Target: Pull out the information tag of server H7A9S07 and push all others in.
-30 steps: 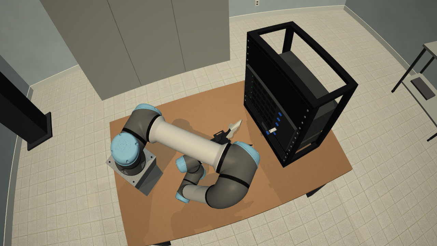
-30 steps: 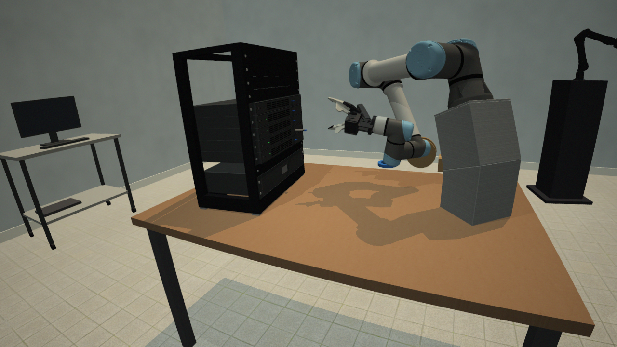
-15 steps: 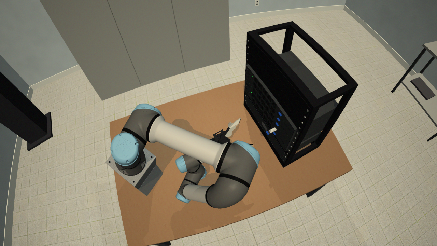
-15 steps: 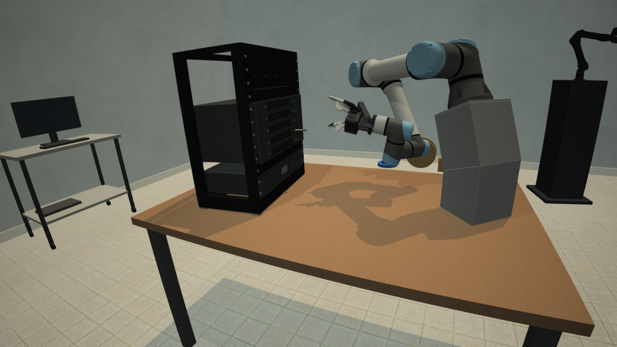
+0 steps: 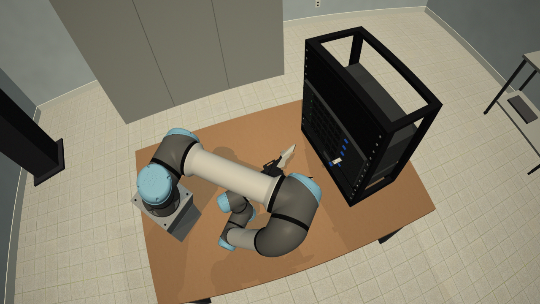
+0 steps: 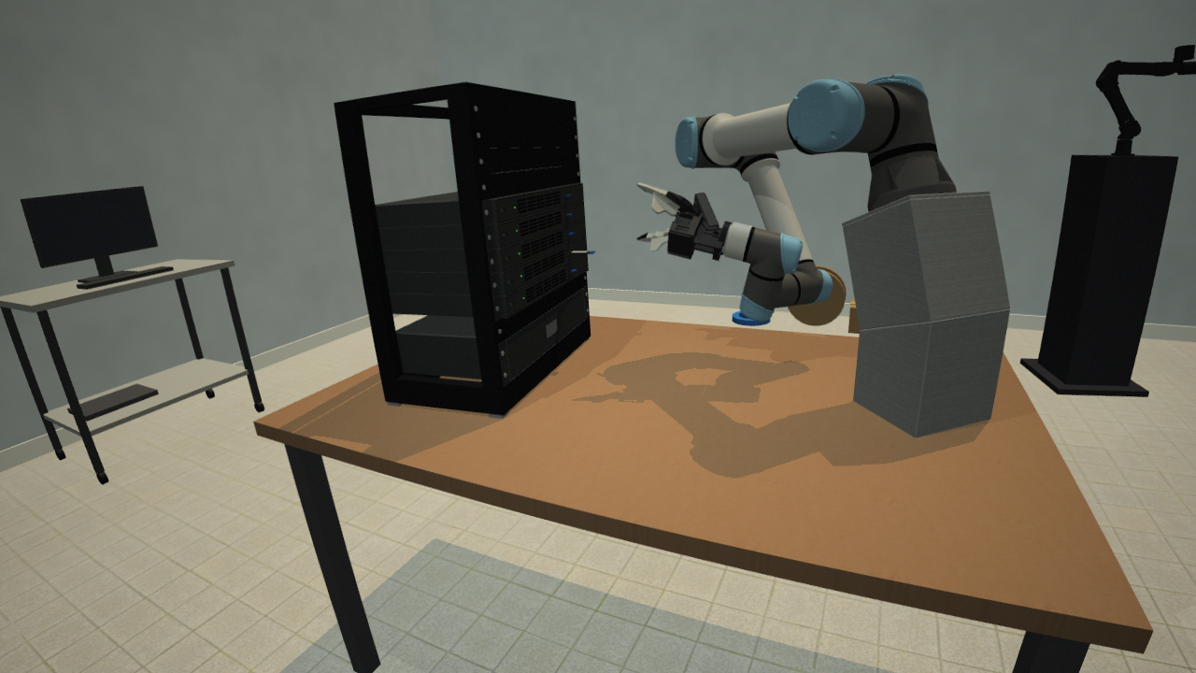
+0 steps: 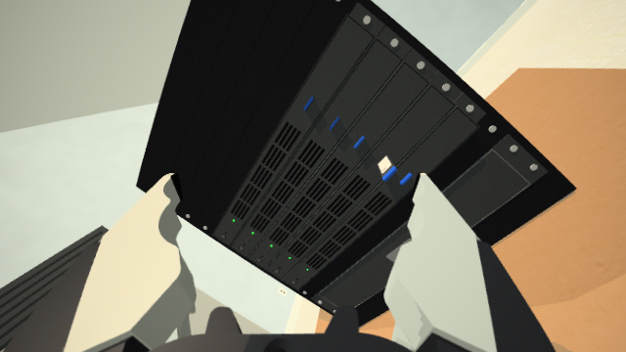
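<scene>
Presently, rack: black, boxy open frame [image 5: 411,75] [image 6: 463,250] [image 7: 171,122], upright on the smooth brown tabletop [image 5: 362,226] [image 6: 710,502] [image 7: 562,205].
Servers: five flat dark faceplates with slotted grilles, stacked inside the rack.
Pulled-out tag: a thin pale strip [image 5: 336,161] [image 6: 578,251] [image 7: 384,164], blue-tipped, on the fourth server down; its lettering is too small to read, so perhaps H7A9S07, perhaps not.
Other tags: four blue ends near the faceplates.
Gripper [image 6: 642,210] [image 7: 298,175]: released, its pale, angular fingers spread wide, apart from the rack.

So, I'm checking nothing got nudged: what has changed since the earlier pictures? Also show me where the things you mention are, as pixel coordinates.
The gripper [image 5: 303,161] [image 6: 639,210] [image 7: 298,175] has risen slightly, and in the background the small black arm [image 6: 1146,68] has lifted its outer end. Nothing was taken hold of or let go: the fingers stayed open. The rack [image 5: 349,85] [image 6: 474,250] [image 7: 215,98] and the one pulled-out tag [image 5: 336,161] [image 6: 580,251] [image 7: 384,164] show no visible change.
</scene>
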`<action>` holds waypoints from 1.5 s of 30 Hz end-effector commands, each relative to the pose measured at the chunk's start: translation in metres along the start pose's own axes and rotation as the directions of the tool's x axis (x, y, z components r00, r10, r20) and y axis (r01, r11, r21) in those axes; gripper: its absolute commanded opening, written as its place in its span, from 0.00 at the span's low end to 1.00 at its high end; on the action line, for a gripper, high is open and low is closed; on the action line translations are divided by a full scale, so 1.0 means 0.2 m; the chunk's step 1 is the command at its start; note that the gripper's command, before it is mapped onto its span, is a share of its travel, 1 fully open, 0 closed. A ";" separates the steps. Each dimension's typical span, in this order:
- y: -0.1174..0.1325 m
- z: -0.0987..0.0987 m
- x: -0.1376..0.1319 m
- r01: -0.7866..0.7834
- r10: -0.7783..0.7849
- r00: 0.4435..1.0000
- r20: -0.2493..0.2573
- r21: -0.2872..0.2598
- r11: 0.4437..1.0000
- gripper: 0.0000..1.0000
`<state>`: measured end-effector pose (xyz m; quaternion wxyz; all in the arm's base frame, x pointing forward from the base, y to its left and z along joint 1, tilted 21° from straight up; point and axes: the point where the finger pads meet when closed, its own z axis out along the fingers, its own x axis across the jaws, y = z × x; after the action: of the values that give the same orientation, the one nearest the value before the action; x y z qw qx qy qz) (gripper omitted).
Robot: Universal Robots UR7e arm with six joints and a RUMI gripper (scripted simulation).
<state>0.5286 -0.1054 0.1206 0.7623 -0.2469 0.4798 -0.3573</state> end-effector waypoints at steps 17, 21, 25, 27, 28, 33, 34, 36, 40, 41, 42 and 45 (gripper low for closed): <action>-0.02 0.00 -0.07 0.090 -0.090 0.995 0.033 0.024 0.996 1.00; -0.03 0.00 -0.09 0.110 -0.111 0.993 0.040 0.030 0.994 1.00; -0.03 -0.01 -0.10 0.130 -0.132 0.990 0.047 0.036 0.991 1.00; -0.04 -0.01 -0.11 0.140 -0.142 0.989 0.051 0.039 0.989 1.00; -0.04 -0.01 -0.12 0.146 -0.148 0.988 0.052 0.041 0.988 1.00; -0.04 -0.01 -0.13 0.161 -0.164 0.985 0.057 0.046 0.986 1.00; -0.04 -0.01 -0.13 0.166 -0.169 0.984 0.059 0.048 0.985 1.00; -0.05 -0.01 -0.14 0.177 -0.180 0.982 0.062 0.052 0.983 1.00; -0.05 -0.01 -0.16 0.198 -0.201 0.977 0.069 0.059 0.979 1.00; -0.05 -0.01 -0.16 0.203 -0.207 0.976 0.071 0.061 0.977 1.00; -0.05 -0.01 -0.17 0.208 -0.212 0.975 0.072 0.063 0.976 1.00; -0.06 -0.01 -0.18 0.224 -0.229 0.970 0.077 0.069 0.972 1.00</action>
<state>0.5142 -0.0866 0.1444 0.7459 -0.2875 0.4135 -0.4359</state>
